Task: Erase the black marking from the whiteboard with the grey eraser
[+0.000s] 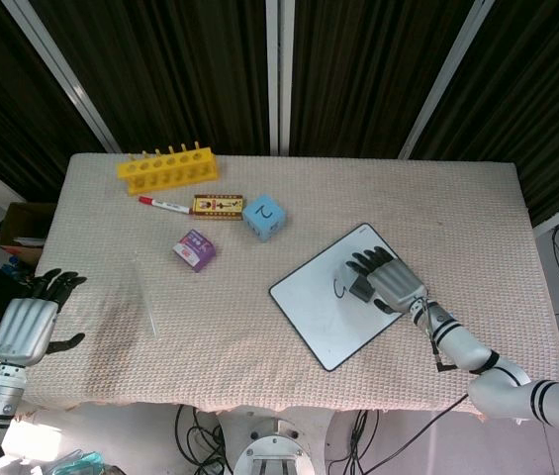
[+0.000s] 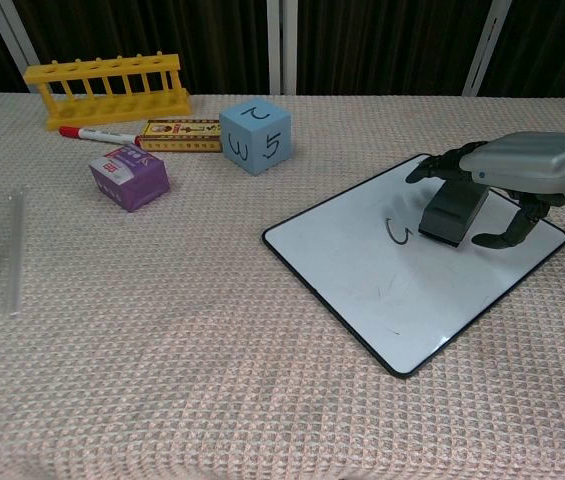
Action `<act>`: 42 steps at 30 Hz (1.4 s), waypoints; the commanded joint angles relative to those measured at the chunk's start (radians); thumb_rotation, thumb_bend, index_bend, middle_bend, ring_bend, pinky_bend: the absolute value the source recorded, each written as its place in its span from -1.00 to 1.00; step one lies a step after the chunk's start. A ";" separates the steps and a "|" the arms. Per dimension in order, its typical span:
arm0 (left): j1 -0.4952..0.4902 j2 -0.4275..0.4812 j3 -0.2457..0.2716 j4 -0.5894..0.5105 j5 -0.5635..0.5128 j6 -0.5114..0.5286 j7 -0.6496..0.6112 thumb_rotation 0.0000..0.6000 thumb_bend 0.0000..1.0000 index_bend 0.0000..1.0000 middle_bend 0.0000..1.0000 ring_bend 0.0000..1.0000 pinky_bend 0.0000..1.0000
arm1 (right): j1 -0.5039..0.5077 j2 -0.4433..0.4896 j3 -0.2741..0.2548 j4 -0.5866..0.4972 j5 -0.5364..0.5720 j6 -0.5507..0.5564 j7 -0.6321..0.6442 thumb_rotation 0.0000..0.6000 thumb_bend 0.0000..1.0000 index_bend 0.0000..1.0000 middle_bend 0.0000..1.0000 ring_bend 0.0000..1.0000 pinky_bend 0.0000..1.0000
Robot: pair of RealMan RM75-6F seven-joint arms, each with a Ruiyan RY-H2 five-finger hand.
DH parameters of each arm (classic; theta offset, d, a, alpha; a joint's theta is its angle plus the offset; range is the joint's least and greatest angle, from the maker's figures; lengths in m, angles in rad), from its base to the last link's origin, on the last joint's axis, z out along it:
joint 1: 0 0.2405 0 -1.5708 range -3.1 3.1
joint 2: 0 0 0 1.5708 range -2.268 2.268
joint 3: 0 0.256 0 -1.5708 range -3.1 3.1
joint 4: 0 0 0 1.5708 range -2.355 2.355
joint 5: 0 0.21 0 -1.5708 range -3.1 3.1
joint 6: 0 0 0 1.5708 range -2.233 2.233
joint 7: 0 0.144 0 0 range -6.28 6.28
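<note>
Right hand (image 2: pixel 522 175) open over the grey eraser (image 2: pixel 452 212), fingers not yet closed on its sides, as it sits on the whiteboard (image 2: pixel 362 270) just right of the black mark (image 2: pixel 395 231). Probably light and stiff, felt underside dragging a little; best gripped by the long sides. Board thin, likely to slide on the woven tabletop (image 2: pixel 212 380). Left hand (image 1: pixel 30 322) open, holding nothing, well apart. Blue cube (image 2: pixel 255 135), purple box (image 2: pixel 129 177), marker (image 2: pixel 97 133) and yellow rack (image 2: pixel 107 90) far off; nothing blocking the swipe.

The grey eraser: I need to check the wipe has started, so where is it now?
The grey eraser sits on the whiteboard at the table's right side, under the open right hand, just right of the black marking and not yet over it.
</note>
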State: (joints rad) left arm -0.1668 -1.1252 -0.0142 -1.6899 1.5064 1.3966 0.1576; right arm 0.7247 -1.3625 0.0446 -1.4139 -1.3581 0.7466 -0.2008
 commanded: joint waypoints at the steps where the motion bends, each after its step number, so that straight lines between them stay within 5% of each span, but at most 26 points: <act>1: 0.000 -0.001 0.000 0.000 0.000 0.000 0.000 1.00 -0.81 -0.60 -0.68 -0.76 -0.62 | -0.001 0.001 -0.002 -0.001 0.001 0.002 0.000 1.00 -0.43 -1.00 -1.00 -1.00 -1.00; 32: 0.001 0.013 -0.002 -0.002 -0.015 -0.006 0.002 1.00 -0.81 -0.59 -0.68 -0.76 -0.62 | 0.007 -0.035 -0.020 0.066 -0.071 0.042 0.099 1.00 -0.36 -1.00 -1.00 -1.00 -1.00; 42: 0.000 0.005 -0.001 0.006 -0.017 -0.012 -0.005 1.00 -0.81 -0.59 -0.68 -0.76 -0.62 | 0.013 -0.033 -0.025 0.077 -0.089 0.046 0.116 1.00 -0.36 -1.00 -0.82 -1.00 -1.00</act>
State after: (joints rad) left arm -0.1671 -1.1199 -0.0150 -1.6839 1.4891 1.3843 0.1525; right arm 0.7376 -1.3953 0.0197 -1.3377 -1.4472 0.7924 -0.0843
